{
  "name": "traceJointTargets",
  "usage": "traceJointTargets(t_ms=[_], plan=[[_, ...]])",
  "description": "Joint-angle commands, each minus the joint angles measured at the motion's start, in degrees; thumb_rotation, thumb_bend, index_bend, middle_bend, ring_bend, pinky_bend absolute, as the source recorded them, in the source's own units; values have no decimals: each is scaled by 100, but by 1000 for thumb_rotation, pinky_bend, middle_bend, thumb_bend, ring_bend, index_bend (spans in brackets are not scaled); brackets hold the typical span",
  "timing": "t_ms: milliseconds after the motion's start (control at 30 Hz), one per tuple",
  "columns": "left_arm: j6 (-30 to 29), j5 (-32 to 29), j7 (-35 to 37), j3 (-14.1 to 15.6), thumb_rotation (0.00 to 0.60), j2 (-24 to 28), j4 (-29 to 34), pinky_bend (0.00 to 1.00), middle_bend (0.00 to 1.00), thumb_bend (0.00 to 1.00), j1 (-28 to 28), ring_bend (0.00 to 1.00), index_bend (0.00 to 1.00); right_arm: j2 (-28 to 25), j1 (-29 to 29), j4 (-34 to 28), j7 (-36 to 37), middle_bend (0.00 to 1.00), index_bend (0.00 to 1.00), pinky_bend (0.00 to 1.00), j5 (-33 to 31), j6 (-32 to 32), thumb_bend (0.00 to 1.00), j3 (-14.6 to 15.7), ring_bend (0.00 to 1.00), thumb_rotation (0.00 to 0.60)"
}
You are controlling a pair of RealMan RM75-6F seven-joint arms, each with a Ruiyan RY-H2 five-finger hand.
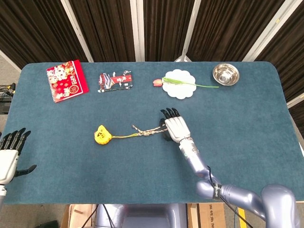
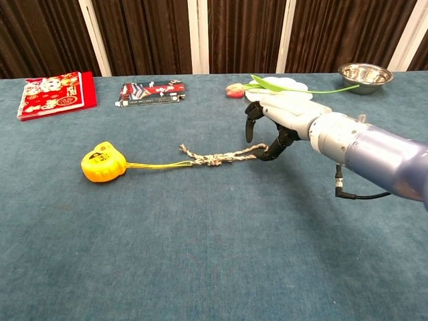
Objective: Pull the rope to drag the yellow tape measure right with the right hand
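Observation:
The yellow tape measure point(image 1: 101, 135) point(image 2: 103, 162) lies left of the table's middle. A thin yellow cord joins it to a braided rope point(image 1: 147, 130) point(image 2: 214, 158) that runs off to the right. My right hand point(image 1: 175, 127) point(image 2: 277, 120) sits over the rope's right loop end, palm down and fingers spread. Its thumb reaches down to the loop, which it partly hides. No grip on the rope shows. My left hand point(image 1: 9, 152) hangs at the table's front left edge, fingers apart and holding nothing.
Along the back edge lie a red booklet point(image 1: 66, 80), a printed card pack point(image 1: 115, 80), a white plate point(image 1: 179, 90) with a tulip across it, and a steel bowl point(image 1: 225, 74). Blue cloth covers the table point(image 1: 247, 123).

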State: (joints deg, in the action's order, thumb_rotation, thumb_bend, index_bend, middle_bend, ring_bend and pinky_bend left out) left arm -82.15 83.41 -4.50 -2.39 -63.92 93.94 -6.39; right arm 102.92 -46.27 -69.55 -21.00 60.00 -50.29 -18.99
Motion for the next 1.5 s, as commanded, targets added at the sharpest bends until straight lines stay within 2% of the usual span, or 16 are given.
traceJointTargets(t_ms=[33,667,1033,1200,1500], plan=[[6,-11,21,-10,600,1,0,0,0,0,-5,0,0,104,-18,198,140,142,489,0,-113,64,396,9,7,600],[31,-58,48,-15,600,-6,18,0,0,0,-10,0,0,417,-86,799,507,174,552,0,71,3,404,170,9,600],[57,-84,29,-11,600,1,53,0,0,0,-16,0,0,472,-76,868,619,179,564,0,97,-18,404,208,9,600],[93,-117,45,-9,600,9,64,0,0,0,-21,0,0,520,-64,905,631,192,609,0,69,-17,414,228,14,600],[100,-123,53,-14,600,6,67,0,0,0,-30,0,0,417,-29,731,651,195,624,0,121,-119,422,218,14,600]])
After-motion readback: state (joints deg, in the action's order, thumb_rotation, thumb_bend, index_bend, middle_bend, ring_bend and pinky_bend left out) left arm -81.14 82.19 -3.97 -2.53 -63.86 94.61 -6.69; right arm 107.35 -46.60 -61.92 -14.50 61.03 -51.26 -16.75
